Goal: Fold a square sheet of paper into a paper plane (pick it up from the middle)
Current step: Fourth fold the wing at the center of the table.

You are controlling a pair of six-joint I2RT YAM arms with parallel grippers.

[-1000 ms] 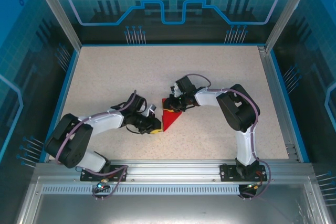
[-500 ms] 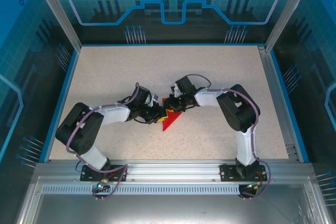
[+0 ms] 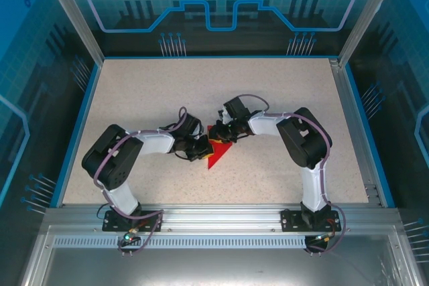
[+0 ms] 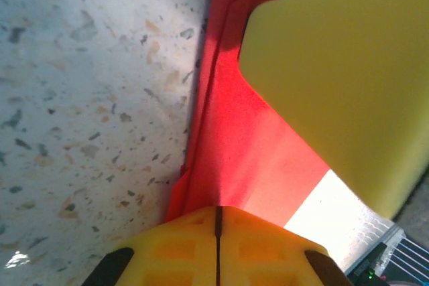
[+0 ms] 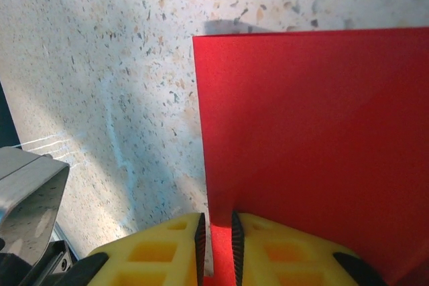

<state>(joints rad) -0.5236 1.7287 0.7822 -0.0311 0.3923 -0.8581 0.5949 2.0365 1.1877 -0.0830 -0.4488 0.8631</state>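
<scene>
The red sheet of paper [image 3: 216, 155] lies folded into a pointed shape at the table's middle, between my two grippers. My left gripper [image 3: 204, 147] comes from the left. In the left wrist view its yellow fingertips [image 4: 188, 232] are shut, and the layered red paper [image 4: 248, 145] runs under them. I cannot tell whether a layer is pinched. My right gripper [image 3: 219, 136] sits on the sheet's far end. Its jaws [image 5: 218, 222] stand a narrow gap apart astride the paper's left edge [image 5: 315, 118]. One right finger [image 4: 348, 78] shows over the paper.
The speckled table [image 3: 147, 92] is ringed by a blue rim [image 3: 75, 132] and an aluminium frame. Both arms' elbows [image 3: 305, 138] lie low near the table's sides. Bare tabletop stretches behind the grippers.
My left arm swung right onto the paper's left side and its jaws closed. The red shape stayed about the same. The right arm stayed put.
</scene>
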